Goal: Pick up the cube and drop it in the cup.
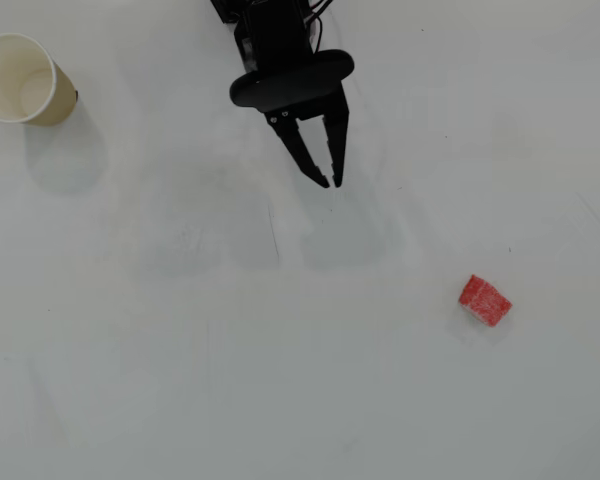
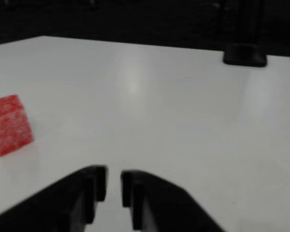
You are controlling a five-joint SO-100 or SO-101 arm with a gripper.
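Observation:
The red speckled cube lies on the white table at the lower right of the overhead view. In the wrist view the cube sits at the left edge, ahead of the fingers and to their left. The tan paper cup stands upright at the top left of the overhead view, its cream inside empty; it is out of the wrist view. My black gripper hangs at top centre, well apart from both cube and cup. Its jaws are nearly together with only a thin gap, holding nothing; the gripper also shows in the wrist view.
The white table fills the overhead view. In the wrist view a black block-like base stands at the table's far edge on the right, with dark background behind it.

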